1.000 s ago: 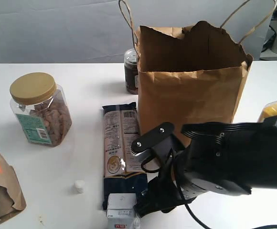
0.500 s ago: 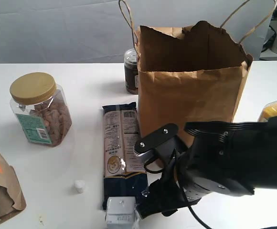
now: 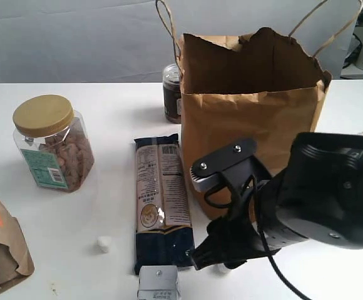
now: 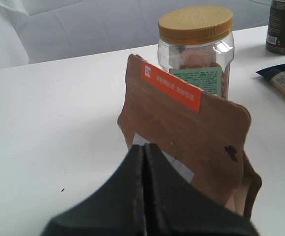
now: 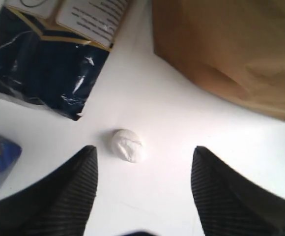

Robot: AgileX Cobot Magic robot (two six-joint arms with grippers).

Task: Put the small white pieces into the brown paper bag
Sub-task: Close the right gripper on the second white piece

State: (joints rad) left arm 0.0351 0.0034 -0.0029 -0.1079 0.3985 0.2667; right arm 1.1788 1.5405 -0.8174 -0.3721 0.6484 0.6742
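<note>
The tall brown paper bag [image 3: 250,119] stands upright with its top open. One small white piece [image 5: 127,145] lies on the table just in front of the bag [image 5: 231,54]. My right gripper [image 5: 145,148] hangs open over it, the piece lying nearer one finger and touching neither. In the exterior view that piece [image 3: 223,269] peeks out under the right arm [image 3: 294,212]. A second white piece [image 3: 103,244] lies alone to the left of the noodle packet. A third does not show. My left gripper [image 4: 144,146] is shut and empty, close to the orange-labelled pouch [image 4: 186,132].
A dark noodle packet [image 3: 161,200] lies left of the bag, with a white box [image 3: 158,282] at its near end. A nut jar [image 3: 53,144] stands at the left, a dark jar [image 3: 171,94] behind the bag, and the orange-labelled pouch [image 3: 0,244] at the front left.
My right arm has shifted right and a little up, closer to the bag's front. A white piece now shows beneath it. The white box sits slightly nearer the front edge.
</note>
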